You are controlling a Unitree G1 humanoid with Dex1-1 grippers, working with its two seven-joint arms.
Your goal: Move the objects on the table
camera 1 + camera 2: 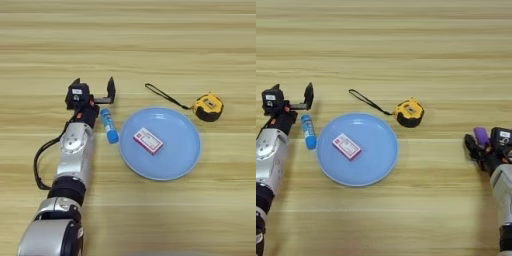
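My left gripper (pixel 93 85) stands open on the table, just beyond the top end of the blue glue stick (pixel 109 126), which lies flat. The flat red-and-white box (pixel 148 141) rests inside a blue plate (pixel 177 152). Right of the plate's far rim sits the yellow tape measure (pixel 208 106), its black strap (pixel 165 95) trailing left. At the far right, my right gripper (pixel 480 142) is shut on the purple block (pixel 482 134), low over the table (pixel 406 50).
The blue plate (pixel 373 162) lies mid-table between the glue stick (pixel 308 131) and the tape measure (pixel 409 113). The left arm's cable loops out to the left of its forearm.
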